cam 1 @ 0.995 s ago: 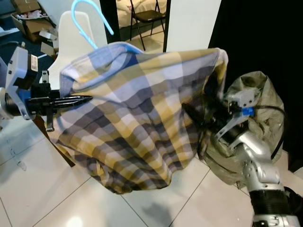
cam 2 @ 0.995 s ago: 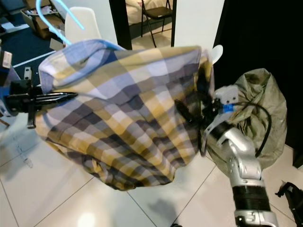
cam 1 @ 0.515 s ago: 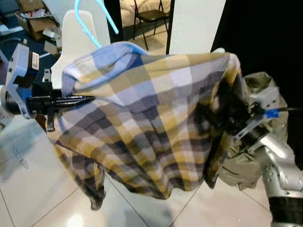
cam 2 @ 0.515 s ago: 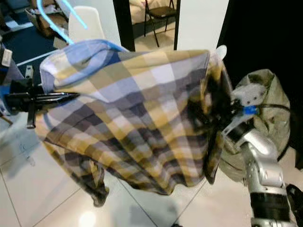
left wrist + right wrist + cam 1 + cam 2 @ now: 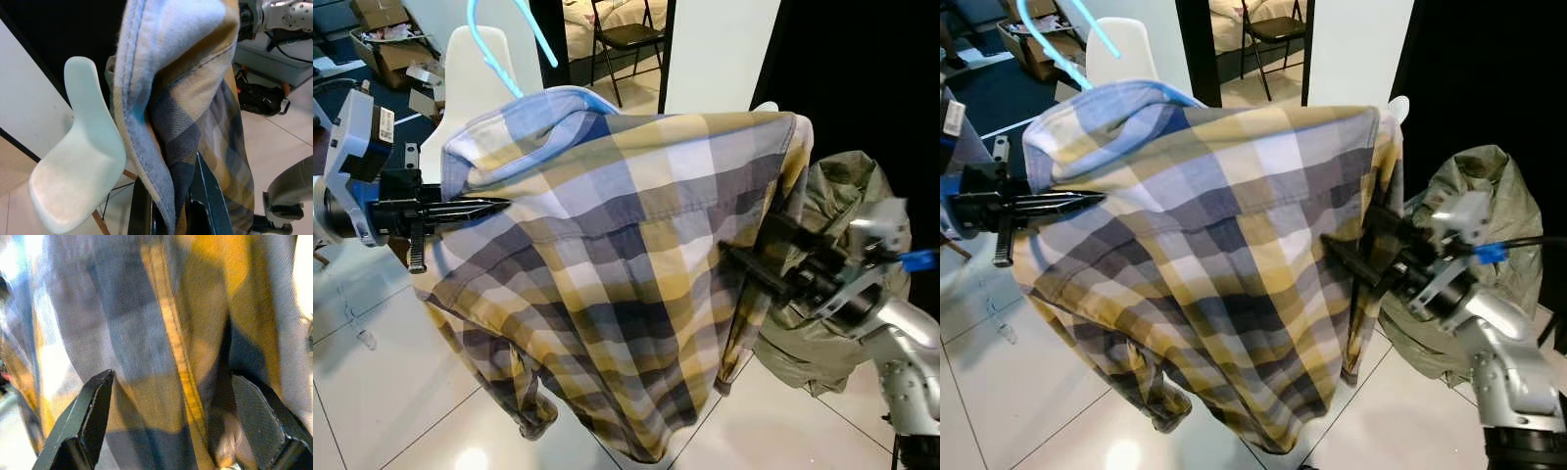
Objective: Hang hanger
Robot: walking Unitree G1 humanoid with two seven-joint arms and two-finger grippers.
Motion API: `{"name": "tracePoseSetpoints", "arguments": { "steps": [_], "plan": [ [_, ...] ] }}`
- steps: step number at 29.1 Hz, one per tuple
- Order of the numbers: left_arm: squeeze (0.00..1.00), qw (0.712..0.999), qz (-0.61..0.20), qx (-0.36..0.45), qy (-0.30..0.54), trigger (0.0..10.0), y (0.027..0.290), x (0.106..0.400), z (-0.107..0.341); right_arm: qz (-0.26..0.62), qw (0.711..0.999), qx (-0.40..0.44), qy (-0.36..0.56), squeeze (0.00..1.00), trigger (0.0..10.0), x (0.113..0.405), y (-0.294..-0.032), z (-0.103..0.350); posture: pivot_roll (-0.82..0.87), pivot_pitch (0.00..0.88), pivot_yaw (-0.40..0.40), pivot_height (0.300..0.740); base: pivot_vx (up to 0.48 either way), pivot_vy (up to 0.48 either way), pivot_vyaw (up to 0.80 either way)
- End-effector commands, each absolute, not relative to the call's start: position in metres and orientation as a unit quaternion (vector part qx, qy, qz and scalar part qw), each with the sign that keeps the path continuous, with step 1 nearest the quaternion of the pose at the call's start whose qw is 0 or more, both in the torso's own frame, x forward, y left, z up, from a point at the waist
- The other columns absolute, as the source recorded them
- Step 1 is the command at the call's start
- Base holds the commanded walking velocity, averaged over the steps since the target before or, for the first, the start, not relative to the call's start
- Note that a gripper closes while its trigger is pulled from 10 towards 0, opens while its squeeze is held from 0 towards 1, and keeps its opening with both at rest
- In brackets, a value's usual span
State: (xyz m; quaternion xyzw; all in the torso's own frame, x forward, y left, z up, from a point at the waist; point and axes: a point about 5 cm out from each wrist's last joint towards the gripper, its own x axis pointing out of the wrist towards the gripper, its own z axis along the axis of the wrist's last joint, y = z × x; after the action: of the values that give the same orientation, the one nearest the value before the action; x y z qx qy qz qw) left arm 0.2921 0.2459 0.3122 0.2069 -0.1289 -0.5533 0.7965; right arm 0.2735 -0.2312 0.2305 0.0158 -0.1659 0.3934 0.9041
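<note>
Left wrist view: left gripper (image 5: 168,208) is clamped on the plaid shirt (image 5: 626,264); at 1 o'clock, right gripper (image 5: 171,421) spreads apart.

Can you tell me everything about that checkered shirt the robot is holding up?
The plaid shirt is soft woven cloth in yellow, grey, blue and white checks. It hangs open on a light blue hanger whose hook pokes up above the collar. The left gripper pinches its shoulder edge. The right gripper sits open at its other side. Its hem droops loose above the white tile floor.
</note>
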Motion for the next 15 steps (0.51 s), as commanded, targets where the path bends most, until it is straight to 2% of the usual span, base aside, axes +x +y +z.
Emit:
{"name": "tracePoseSetpoints", "arguments": {
  "steps": [1,15],
  "plan": [
    [0.00,0.791,-0.555,0.214,-0.145,10.0,0.248,0.287,0.321,0.413,0.894,0.022,-0.173,0.00,10.0,0.266,-0.234,0.234,-0.04,0.117,0.055,0.740,0.000,0.000,0.00],
    [0.00,0.792,-0.557,0.209,-0.141,10.0,0.250,0.285,0.319,0.393,0.890,0.087,-0.216,0.00,10.0,0.256,-0.259,0.239,-0.03,0.119,0.052,0.740,0.000,0.000,0.00]
  ]
}}
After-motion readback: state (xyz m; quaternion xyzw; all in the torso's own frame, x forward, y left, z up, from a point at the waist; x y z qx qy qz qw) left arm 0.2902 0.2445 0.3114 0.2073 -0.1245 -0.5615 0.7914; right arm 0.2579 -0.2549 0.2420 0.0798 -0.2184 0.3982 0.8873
